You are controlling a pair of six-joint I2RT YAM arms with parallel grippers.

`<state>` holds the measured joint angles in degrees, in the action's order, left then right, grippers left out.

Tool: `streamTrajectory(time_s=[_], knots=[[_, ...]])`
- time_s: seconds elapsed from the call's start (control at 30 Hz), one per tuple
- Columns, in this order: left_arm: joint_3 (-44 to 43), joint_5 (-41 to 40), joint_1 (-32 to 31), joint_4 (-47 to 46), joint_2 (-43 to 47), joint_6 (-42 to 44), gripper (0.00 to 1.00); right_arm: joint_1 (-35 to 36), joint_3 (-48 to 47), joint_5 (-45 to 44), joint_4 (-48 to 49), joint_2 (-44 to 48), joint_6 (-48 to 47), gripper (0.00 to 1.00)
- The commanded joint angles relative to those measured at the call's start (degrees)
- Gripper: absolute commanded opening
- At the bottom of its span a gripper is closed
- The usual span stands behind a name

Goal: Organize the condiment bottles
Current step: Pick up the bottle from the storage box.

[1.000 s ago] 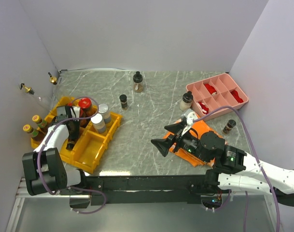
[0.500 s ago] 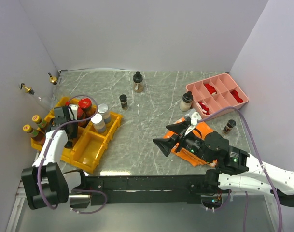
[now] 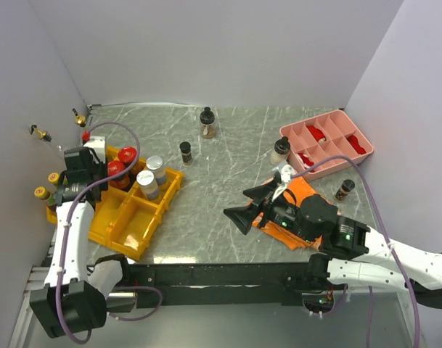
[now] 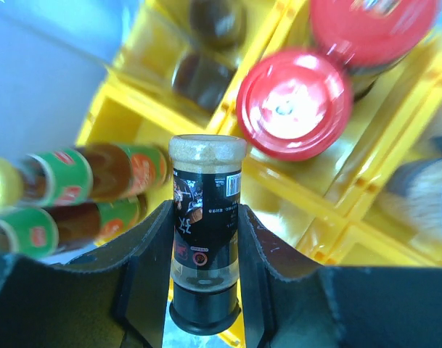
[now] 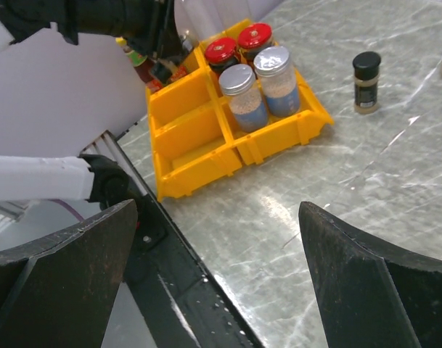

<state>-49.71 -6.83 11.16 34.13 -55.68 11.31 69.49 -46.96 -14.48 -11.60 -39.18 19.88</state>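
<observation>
- Only the left wrist view shows the grip. The left gripper [image 4: 205, 212] pinches a small spice bottle [image 4: 205, 243] between its two fingers. In the top view the bottle cannot be made out.
- The bottle's long axis runs along the fingers. Its black cap points back toward the wrist and its tan-filled base reaches just past the fingertips.
- Its label is black with a barcode and small print, too fine to read.
- The yellow bins [image 4: 293, 194] lie beyond the fingertips. A red-lidded jar [image 4: 294, 103] stands ahead and to the right. Two bottles with green-and-red labels [image 4: 64, 174] are to the left, their wording blurred.
- The right wrist view shows the right gripper [image 5: 217, 210] spread wide with nothing between its fingers. Ahead of it, the bins hold two silver-lidded jars [image 5: 239, 83] beside the red-lidded ones.
- A black-capped bottle [image 5: 366, 76] stands upright, alone on the table [image 5: 395, 167], ahead and to the right of the right gripper.
</observation>
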Motion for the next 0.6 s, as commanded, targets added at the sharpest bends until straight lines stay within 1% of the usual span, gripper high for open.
streamTrajectory(time_s=[0.0,0.13,0.17,0.3,0.37,0.4,0.43,0.47,0.5,0.57], knots=[[-5.12,5.24,-0.35,1.55,4.08,-1.29,0.01,-0.41,-6.03,0.77,2.37,-4.83,4.37,1.00],[-7.41,6.30,-0.35,2.96,6.55,-0.59,0.01,-0.59,-10.77,3.05,4.73,-10.55,5.43,1.00],[-7.85,9.09,-0.43,3.22,6.98,-0.41,0.01,-0.59,-12.96,3.23,5.26,-11.79,5.43,1.00],[-8.29,14.63,-0.43,2.09,10.41,-0.06,0.01,-3.22,-19.83,3.40,6.05,-20.65,6.31,1.00],[-8.29,17.45,-0.35,1.64,11.29,-0.06,0.01,-6.37,-21.59,5.07,8.76,-23.21,7.71,1.00],[-8.03,20.86,-0.43,1.47,11.90,0.11,0.01,-7.95,-21.68,8.73,10.26,-25.49,9.55,1.00],[-7.77,22.28,-0.35,0.68,12.17,0.03,0.01,-9.54,-21.51,11.20,11.41,-26.64,10.78,1.00],[-6.98,23.78,-0.43,0.07,12.52,0.03,0.01,-12.77,-21.42,13.66,16.29,-27.87,12.62,1.00],[-6.45,25.45,-0.35,-0.64,13.31,-0.67,0.01,-13.94,-21.51,17.69,18.52,-30.58,13.08,1.00],[-4.53,30.19,-0.44,-3.18,14.37,-1.46,0.01,-15.08,-23.42,19.04,22.47,-33.84,12.30,1.00]])
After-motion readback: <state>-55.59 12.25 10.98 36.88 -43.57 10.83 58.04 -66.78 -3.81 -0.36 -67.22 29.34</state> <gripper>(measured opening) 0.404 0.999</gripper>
